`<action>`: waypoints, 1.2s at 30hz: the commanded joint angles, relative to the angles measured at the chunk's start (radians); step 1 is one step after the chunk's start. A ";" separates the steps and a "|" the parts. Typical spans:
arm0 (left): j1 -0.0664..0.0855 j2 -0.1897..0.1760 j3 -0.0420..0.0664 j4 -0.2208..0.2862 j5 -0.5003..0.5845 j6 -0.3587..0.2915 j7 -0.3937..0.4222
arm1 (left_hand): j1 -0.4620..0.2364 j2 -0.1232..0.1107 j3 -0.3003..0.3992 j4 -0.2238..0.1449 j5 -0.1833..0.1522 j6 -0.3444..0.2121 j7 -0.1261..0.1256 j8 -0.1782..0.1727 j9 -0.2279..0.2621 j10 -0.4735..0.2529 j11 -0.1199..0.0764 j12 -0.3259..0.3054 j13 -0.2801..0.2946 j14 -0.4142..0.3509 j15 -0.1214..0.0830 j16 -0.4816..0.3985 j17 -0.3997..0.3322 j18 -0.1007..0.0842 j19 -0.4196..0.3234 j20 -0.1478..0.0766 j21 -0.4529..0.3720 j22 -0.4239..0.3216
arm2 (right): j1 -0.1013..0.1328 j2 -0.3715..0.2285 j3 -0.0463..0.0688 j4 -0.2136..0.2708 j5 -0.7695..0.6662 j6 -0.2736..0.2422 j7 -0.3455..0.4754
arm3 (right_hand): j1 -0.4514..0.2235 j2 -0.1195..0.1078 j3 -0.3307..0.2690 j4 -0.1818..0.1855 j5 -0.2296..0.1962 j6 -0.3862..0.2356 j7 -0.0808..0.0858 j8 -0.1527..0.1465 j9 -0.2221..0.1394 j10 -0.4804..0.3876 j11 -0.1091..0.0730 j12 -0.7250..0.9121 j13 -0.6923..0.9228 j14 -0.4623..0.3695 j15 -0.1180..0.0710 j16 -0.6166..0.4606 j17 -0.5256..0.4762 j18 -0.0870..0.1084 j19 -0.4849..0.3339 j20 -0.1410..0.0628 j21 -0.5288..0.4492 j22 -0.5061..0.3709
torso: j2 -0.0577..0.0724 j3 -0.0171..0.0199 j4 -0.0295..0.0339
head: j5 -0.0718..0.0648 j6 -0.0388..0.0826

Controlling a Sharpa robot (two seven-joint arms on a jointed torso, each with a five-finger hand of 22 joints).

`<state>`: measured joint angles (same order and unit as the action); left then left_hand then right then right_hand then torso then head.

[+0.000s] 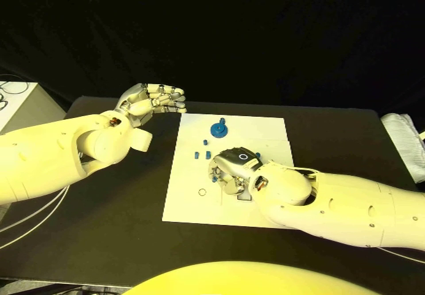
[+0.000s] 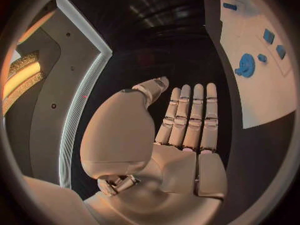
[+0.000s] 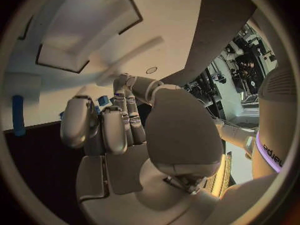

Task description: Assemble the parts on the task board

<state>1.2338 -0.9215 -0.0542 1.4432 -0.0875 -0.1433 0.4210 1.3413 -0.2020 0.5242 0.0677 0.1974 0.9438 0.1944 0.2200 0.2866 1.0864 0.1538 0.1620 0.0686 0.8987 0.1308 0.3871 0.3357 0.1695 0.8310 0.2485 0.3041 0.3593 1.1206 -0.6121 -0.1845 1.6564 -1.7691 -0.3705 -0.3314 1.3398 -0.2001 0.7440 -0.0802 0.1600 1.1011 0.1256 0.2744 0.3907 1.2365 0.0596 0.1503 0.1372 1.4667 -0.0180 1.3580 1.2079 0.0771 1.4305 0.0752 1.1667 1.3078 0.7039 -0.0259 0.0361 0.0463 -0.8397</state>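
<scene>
The right hand (image 1: 237, 170) hovers over the task board (image 1: 266, 132), fingers curled together over small blue parts (image 1: 202, 155) — whether it grips one I cannot tell. The left hand (image 1: 152, 99) hovers off the board's far-left corner, fingers apart, holding nothing — a blue gear (image 1: 220, 129) stands just beyond the right hand.

A white box (image 1: 25, 106) sits off the black table's (image 1: 106, 221) left edge, white cloth (image 1: 409, 144) at its right.
</scene>
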 commanded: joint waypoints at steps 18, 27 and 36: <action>0.000 -0.001 0.001 0.004 -0.003 0.015 0.003 | 0.008 0.000 0.001 -0.004 0.002 0.000 0.002 0.008 0.001 -0.009 -0.001 -0.007 0.001 -0.008 -0.003 -0.004 0.001 0.011 0.005 0.000 -0.006 -0.002 | -0.009 -0.003 -0.007 -0.016 0.003 -0.010 0.025 | -0.013 -0.035 -0.032 -0.052 -0.002 -0.156 0.025 -0.105 -0.032 -0.217 0.056 -0.072 -0.068 -0.090 0.039 -0.182 -0.255 0.072 -0.176 0.036 -0.378 -0.110 | -0.002 -0.0004 -0.0008 | 0.000 -0.004; 0.000 -0.003 0.001 0.004 -0.003 0.018 0.000 | 0.008 0.000 0.000 -0.004 0.002 0.000 0.002 0.008 0.001 -0.009 0.000 -0.007 0.001 -0.009 -0.003 -0.005 0.001 0.011 0.006 0.000 -0.007 -0.002 | -0.004 -0.049 -0.006 0.011 0.001 -0.066 0.002 | -0.002 -0.035 -0.043 -0.065 0.020 -0.170 0.025 -0.119 -0.038 -0.234 0.057 -0.054 -0.068 -0.096 0.039 -0.186 -0.267 0.074 -0.182 0.037 -0.378 -0.105 | -0.004 -0.0017 -0.0008 | -0.004 0.002; 0.000 -0.003 0.001 0.001 0.000 0.016 0.003 | 0.006 0.000 -0.001 -0.004 0.001 -0.002 0.003 0.008 0.001 -0.009 0.000 -0.007 0.001 -0.009 -0.003 -0.005 0.001 0.011 0.006 0.000 -0.008 -0.003 | 0.037 -0.134 0.009 0.068 0.073 -0.116 0.015 | -0.015 -0.032 -0.048 -0.060 0.028 -0.152 0.029 -0.117 -0.039 -0.209 0.050 -0.011 -0.064 -0.061 0.033 -0.139 -0.215 0.061 -0.144 0.035 -0.302 -0.066 | -0.002 -0.0008 -0.0001 | -0.017 0.019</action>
<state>1.2337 -0.9259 -0.0542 1.4432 -0.0877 -0.1414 0.4171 1.3412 -0.2020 0.5242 0.0677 0.1974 0.9438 0.1944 0.2247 0.2865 1.0865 0.1537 0.1587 0.0683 0.8950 0.1271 0.3871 0.3356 0.1695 0.8309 0.2485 0.3003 0.3576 1.1505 -0.7383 -0.1776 1.7172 -1.7474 -0.4464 -0.3228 1.3319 -0.2315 0.6995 -0.1429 0.1841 0.9444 0.1557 0.1583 0.3523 1.0238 0.1087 0.1370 0.0734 1.4027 0.0158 1.2172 0.9925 0.1324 1.2846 0.1108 0.8624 1.2411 0.7008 -0.0266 0.0353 0.0351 -0.8270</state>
